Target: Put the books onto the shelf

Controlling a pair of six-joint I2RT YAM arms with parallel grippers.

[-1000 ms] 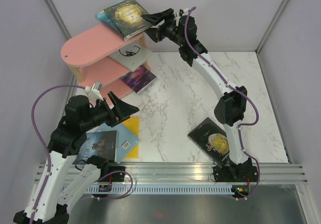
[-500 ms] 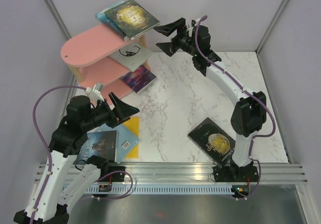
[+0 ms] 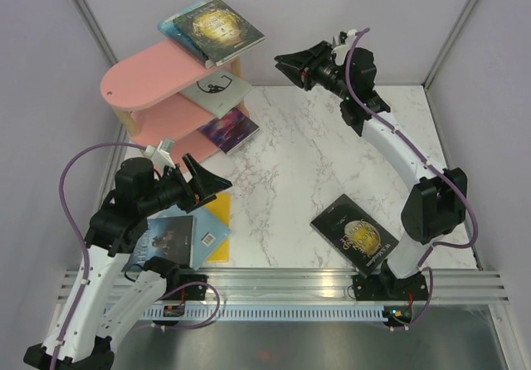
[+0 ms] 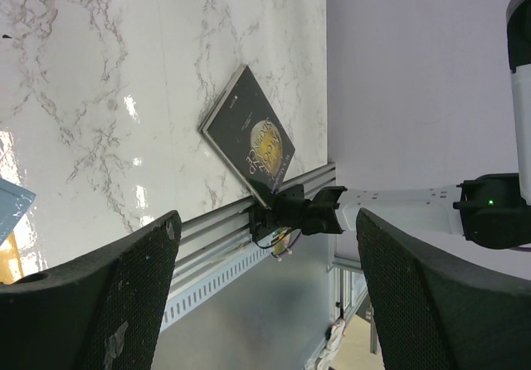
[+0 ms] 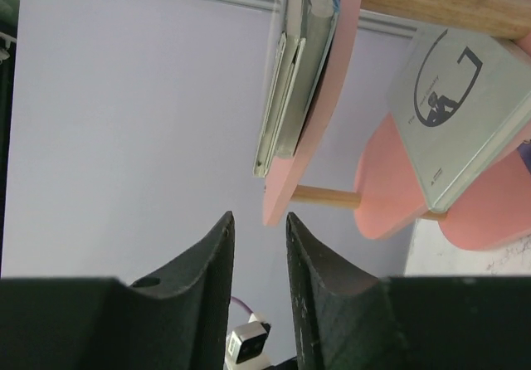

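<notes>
At the far left corner of the bench (image 3: 299,158) stands the pink shelf (image 3: 153,75), three oval tiers on wooden posts.

Shelf contents:
- Top tier: two books stacked, a gold book (image 3: 220,26) lying on a teal book (image 3: 176,23), both jutting past the board's edge.
- Middle tier: a grey book (image 3: 214,92), lying flat, one corner overhanging.
- Bottom tier: a purple book (image 3: 228,129), flat, also overhanging.

Off the shelf:
- A moon book (image 3: 355,233) lies flat on the bench near the right arm's base, set at an angle.
- By the left arm's base a dark book (image 3: 170,239) lies on a light blue book (image 3: 170,212), with a yellow book (image 3: 220,216) just beside and partly under them. The arm hides part of this pile.

Right gripper (image 3: 282,61): raised in the air to the right of the top tier, pointed at the shelf and apart from it. The wrist view shows only a narrow gap between its fingers and nothing in that gap.

Left gripper (image 3: 209,172): held above the near left of the bench, over the pile's edge. Its fingers are spread wide and hold nothing. It points across the bench toward the moon book.
</notes>
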